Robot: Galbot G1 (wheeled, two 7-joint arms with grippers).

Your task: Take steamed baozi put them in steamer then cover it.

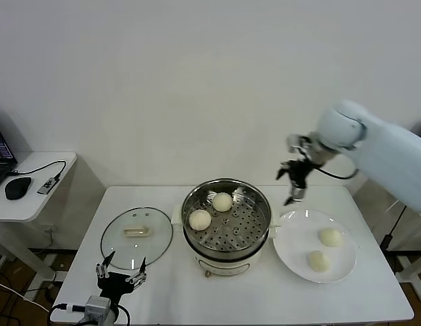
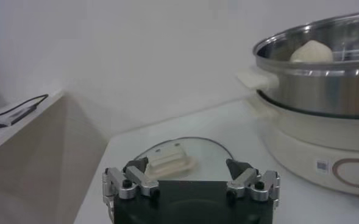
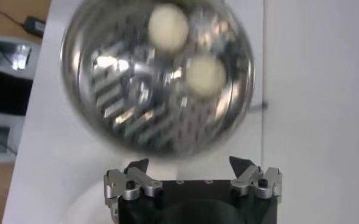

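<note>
The steamer [image 1: 241, 225] stands mid-table and holds two baozi [image 1: 222, 202] [image 1: 199, 219]. Two more baozi [image 1: 331, 237] [image 1: 318, 261] lie on a white plate [image 1: 295, 239] to its right. The glass cover [image 1: 153, 246] lies flat to the steamer's left, with its cream handle [image 1: 136, 231] up. My right gripper [image 1: 294, 185] is open and empty, in the air above the gap between steamer and plate. Its wrist view shows the steamer [image 3: 124, 103] and both baozi [image 3: 168, 27] [image 3: 205, 73] in it. My left gripper [image 1: 121, 266] is open and empty, in the air by the front edge, just short of the cover [image 2: 206, 152].
A side table [image 1: 30, 197] at the far left carries a mouse [image 1: 17, 187], a cable and a laptop corner. The white wall runs close behind the table. The left wrist view shows the steamer's side [image 2: 325, 91] and its pot base.
</note>
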